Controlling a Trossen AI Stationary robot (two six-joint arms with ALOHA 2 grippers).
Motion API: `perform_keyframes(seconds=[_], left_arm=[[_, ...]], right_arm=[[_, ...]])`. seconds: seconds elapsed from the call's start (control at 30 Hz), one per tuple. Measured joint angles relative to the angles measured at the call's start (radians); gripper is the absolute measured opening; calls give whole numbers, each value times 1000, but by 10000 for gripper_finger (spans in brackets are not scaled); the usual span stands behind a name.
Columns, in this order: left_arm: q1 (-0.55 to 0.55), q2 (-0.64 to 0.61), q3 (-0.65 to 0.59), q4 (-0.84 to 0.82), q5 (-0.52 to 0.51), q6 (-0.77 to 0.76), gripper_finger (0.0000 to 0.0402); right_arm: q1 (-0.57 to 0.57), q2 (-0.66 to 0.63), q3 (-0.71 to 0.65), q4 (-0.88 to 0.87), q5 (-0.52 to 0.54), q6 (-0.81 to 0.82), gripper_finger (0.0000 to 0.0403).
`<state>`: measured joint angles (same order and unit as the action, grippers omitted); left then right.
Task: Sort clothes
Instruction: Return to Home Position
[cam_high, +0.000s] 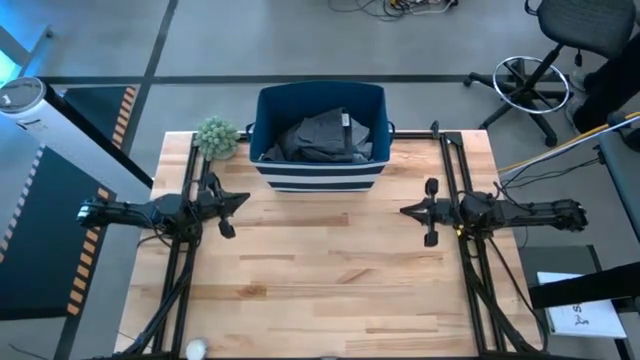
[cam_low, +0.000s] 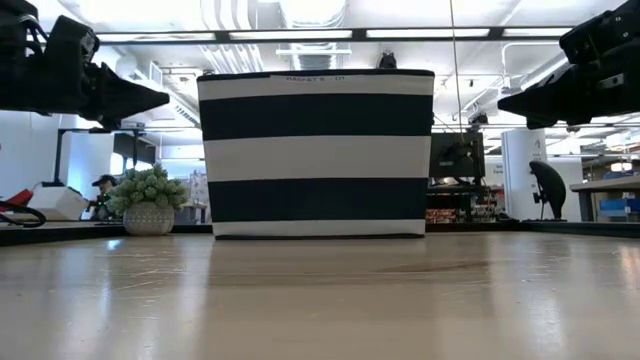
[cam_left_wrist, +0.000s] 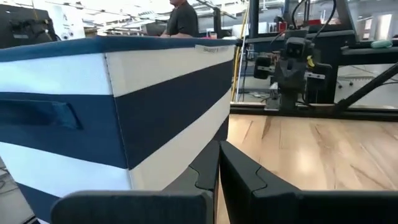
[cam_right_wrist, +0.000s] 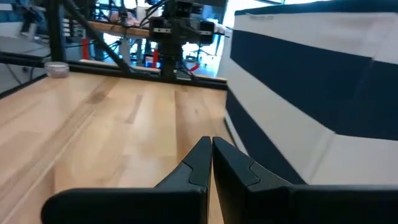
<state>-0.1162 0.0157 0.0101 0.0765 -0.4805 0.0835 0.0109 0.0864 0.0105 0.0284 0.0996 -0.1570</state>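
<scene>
A dark grey garment (cam_high: 320, 138) lies crumpled inside the navy bin with white stripes (cam_high: 318, 172) at the table's far middle. No other clothes show in any view. My left gripper (cam_high: 245, 199) hovers above the table just left of the bin's near left corner, shut and empty; it also shows in the low view (cam_low: 160, 100) and in its own wrist view (cam_left_wrist: 217, 163). My right gripper (cam_high: 404, 210) hovers right of the bin's near right corner, shut and empty; it also shows in the low view (cam_low: 505, 101) and in its own wrist view (cam_right_wrist: 211, 155).
A small potted plant (cam_high: 217, 137) stands at the far left, beside the bin. A small white object (cam_high: 197, 349) lies at the near edge. Bare wooden tabletop (cam_high: 330, 270) stretches between the arms and toward the near edge. A person (cam_left_wrist: 182, 18) stands beyond the table.
</scene>
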Motion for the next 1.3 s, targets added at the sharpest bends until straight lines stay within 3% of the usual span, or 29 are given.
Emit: perform_keyframes(seconds=[0.27,0.63,1.3], left_arm=[[0,3,0,-9,118,-12,0],[58,4,-1,-19,204,-23,0],[61,37,-2,-19,202,-66,0]], right_arm=[[0,0,0,-10,-55,2,0],[0,0,0,-18,-93,-1,0],[0,2,0,-17,-99,0,0]])
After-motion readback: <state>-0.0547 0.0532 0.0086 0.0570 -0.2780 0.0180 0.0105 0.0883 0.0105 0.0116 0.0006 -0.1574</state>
